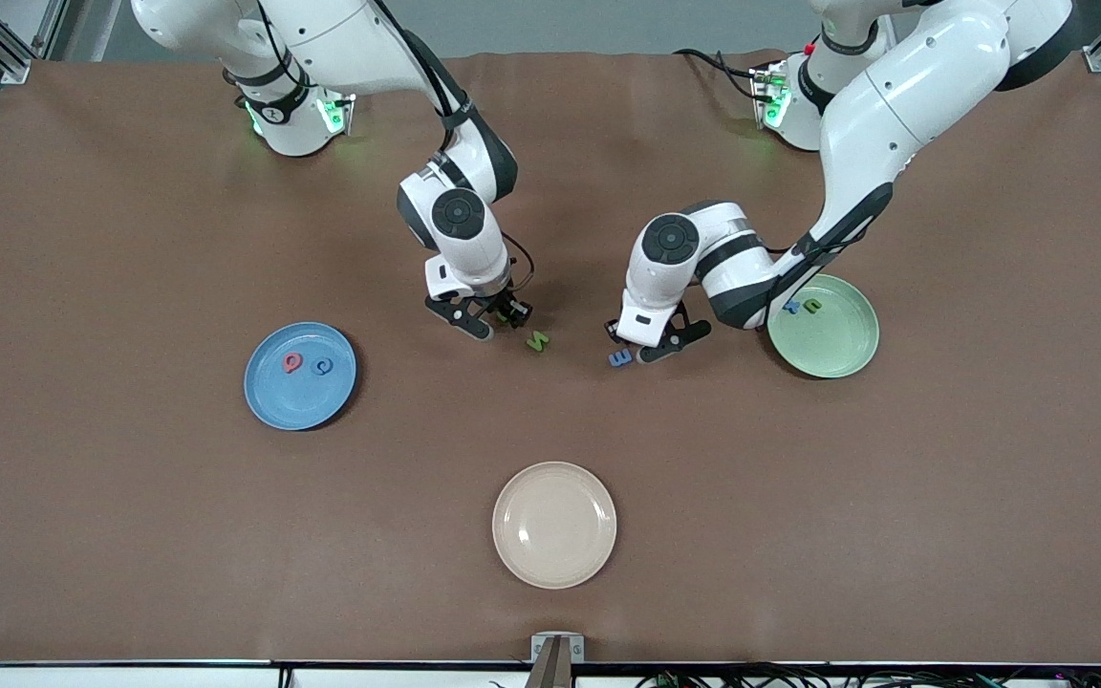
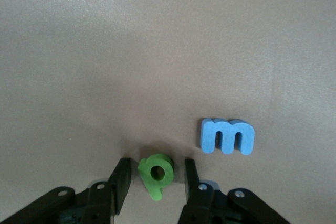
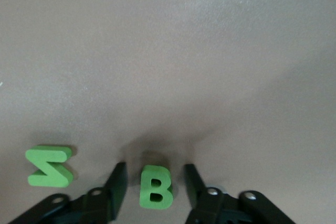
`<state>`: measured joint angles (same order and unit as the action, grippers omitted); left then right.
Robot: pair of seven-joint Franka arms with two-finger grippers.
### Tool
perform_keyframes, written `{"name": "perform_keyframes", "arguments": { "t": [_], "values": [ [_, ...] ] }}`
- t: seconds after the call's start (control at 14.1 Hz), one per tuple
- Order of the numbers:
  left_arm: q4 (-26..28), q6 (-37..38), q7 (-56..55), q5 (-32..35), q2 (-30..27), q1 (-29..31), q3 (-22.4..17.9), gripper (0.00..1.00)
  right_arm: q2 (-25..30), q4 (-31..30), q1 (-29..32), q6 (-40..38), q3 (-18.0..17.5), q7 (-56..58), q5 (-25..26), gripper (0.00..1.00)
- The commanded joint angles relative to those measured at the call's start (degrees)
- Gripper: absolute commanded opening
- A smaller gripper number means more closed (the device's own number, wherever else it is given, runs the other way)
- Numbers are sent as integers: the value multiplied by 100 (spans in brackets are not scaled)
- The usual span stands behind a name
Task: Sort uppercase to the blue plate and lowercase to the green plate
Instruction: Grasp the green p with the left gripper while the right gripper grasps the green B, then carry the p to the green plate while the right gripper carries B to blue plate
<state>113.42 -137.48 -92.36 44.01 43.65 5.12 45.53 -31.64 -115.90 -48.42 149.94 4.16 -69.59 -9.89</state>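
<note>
Grippers work mid-table: the left gripper [image 2: 152, 182] straddles the green p [image 2: 156, 174], jaws parted with small gaps either side, blue m [image 2: 227, 136] beside it. The right gripper [image 3: 155, 184] likewise brackets the green B [image 3: 155, 187], not touching, green N [image 3: 49, 166] nearby. Blue plate [image 1: 269, 401] holds two letters, as does the green plate [image 1: 837, 349].

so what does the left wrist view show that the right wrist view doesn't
Only the left wrist view shows the green p sitting between the left claw fingers, with the blue m lying beside it on the table. Only the right wrist view shows the green B between the right claw fingers, with the green N lying beside it. Both share the bare brown table surface and a gap on each side of the framed letter.
</note>
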Motion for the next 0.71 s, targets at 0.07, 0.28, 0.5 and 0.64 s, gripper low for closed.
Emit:
{"name": "perform_keyframes", "arguments": {
  "t": [0.07, 0.28, 0.5, 0.64],
  "values": [
    [5, -60, -45, 108, -5, -63, -88, 27, -53, 50, -27, 9, 50, -90, -30, 26],
    [-4, -60, -72, 108, -14, -63, -88, 14, -36, 59, -10, -26, 50, -90, -30, 4],
    [-39, -51, -45, 108, -84, -20, -80, 10, 52, 59, 166, -105, 102, 6, -21, 2],
    [-65, -16, 16, 108, -312, 59, -45, 10, 236, 59, 376, -376, 172, 294, 5, 2]
  ]
}}
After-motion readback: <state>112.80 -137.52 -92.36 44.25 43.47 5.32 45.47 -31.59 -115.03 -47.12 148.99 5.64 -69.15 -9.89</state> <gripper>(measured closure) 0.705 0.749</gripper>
